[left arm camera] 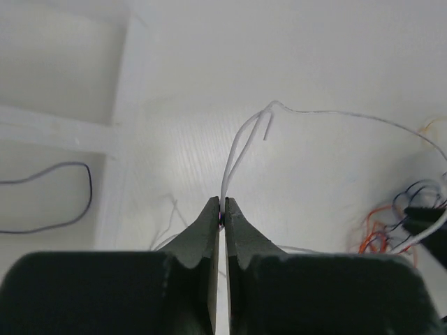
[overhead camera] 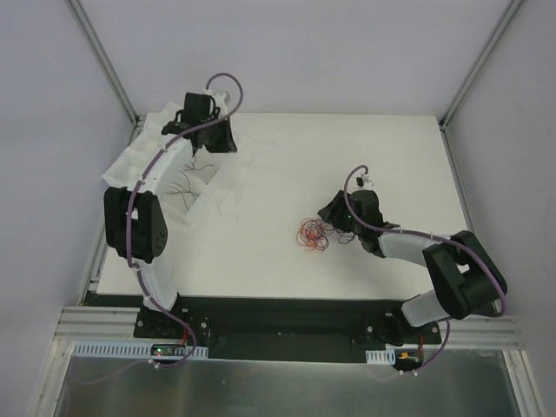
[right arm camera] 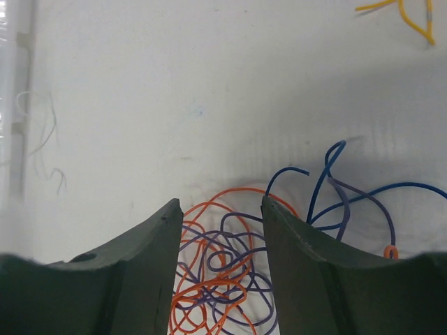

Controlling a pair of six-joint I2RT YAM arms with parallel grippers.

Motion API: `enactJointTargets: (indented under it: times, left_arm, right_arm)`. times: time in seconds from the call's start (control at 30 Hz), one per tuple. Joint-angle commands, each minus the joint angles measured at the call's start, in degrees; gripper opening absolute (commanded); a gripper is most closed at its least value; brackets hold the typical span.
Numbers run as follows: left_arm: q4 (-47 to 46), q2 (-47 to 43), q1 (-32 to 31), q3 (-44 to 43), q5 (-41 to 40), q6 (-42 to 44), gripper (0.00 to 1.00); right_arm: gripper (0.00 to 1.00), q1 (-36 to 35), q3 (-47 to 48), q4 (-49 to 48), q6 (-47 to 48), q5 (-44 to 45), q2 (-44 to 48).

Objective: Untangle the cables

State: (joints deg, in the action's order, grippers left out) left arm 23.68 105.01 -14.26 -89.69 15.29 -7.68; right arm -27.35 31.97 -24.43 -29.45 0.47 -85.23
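A tangle of orange and purple cables (right arm camera: 223, 272) lies on the white table (overhead camera: 287, 165) near its middle, seen from above as a reddish knot (overhead camera: 314, 233). My right gripper (right arm camera: 220, 206) hangs open right over that tangle, its fingers on either side of the loops and nothing pinched; from above the right gripper (overhead camera: 334, 219) sits just right of the knot. Blue cables (right arm camera: 328, 181) curl beside its right finger. My left gripper (left arm camera: 223, 208) is shut on a thin white cable (left arm camera: 241, 143), which rises from the tips and trails off right. From above the left gripper (overhead camera: 201, 152) is at the table's back left.
A white foam tray (overhead camera: 139, 161) with compartments stands at the left edge, and a dark cable (left arm camera: 66, 199) lies in one compartment. A yellow cable (right arm camera: 408, 15) lies further out on the table. Loose thin wires (overhead camera: 184, 187) lie by the tray wall.
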Motion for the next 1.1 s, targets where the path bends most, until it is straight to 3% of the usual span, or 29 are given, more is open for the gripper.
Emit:
enactJointTargets:
  times: [0.0,0.3,0.43,0.73,1.07]
  left_arm:
    - [-3.5,4.5,4.8,-12.1,14.0,-8.2,0.00]
    - [-15.3,21.9,13.4,-40.4,24.4,-19.4,0.00]
    - [-18.2,24.5,15.8,-50.8,25.5,-20.6,0.00]
    - [-28.8,18.2,18.7,-48.3,25.8,-23.8,0.00]
    - [-36.6,19.6,20.1,-54.3,27.5,-28.0,0.00]
  right_arm:
    - [0.52,-0.2,-3.4,-12.3,1.2,-4.3,4.1]
    - [0.52,-0.1,-1.8,-14.8,0.2,-3.0,-0.4]
    - [0.52,-0.1,0.5,-13.9,-0.2,-3.5,-3.5]
    - [0.52,-1.3,1.8,-12.4,0.7,-2.2,-4.1]
    - [0.52,-2.8,2.6,-11.2,2.1,-0.8,-4.0]
